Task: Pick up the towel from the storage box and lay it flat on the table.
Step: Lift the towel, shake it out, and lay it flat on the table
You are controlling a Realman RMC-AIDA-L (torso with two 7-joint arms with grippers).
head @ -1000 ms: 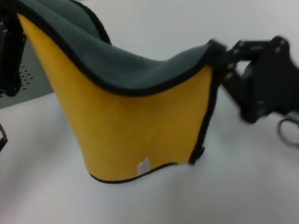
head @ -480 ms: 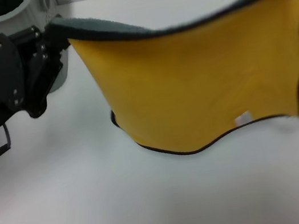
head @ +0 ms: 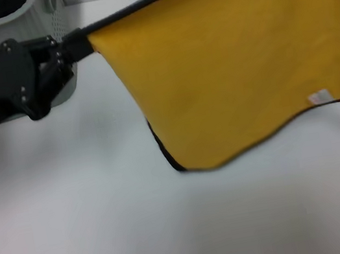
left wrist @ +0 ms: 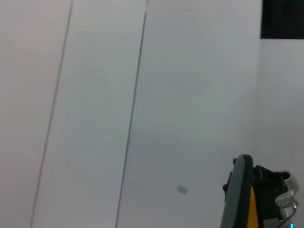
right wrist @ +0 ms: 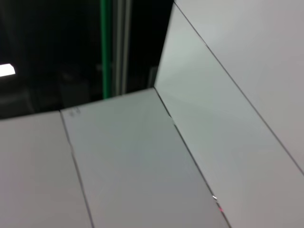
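The towel (head: 238, 62) is a fluffy cloth hanging like a sheet across the upper right of the head view, its bright yellow face toward the camera; a thin black trim runs along its top edge and round its curved lower edge, and a small white tag (head: 318, 97) sits near the lower right; its right side runs out of the frame. It hangs above the counter (head: 110, 236), a plain smooth white surface filling the lower frame; whether the lowest curve of the cloth touches the counter cannot be told.

The left tool (head: 80, 46), black and blocky, reaches in from the left edge at upper left and is closed on the towel's upper left corner, the cloth stretched taut from that point; behind it in the top left corner stands the storage box (head: 14, 26), pale grey-green plastic with small round holes and a curved rim, partly covered by the arm.

The right tool is outside the head view. In the left wrist view a strip of the towel (left wrist: 241, 199) (grey-green with a yellow sliver) shows edge-on at the lower right, with a dark fitting beside it that I cannot identify; the right wrist view shows only pale panels and a dark background.
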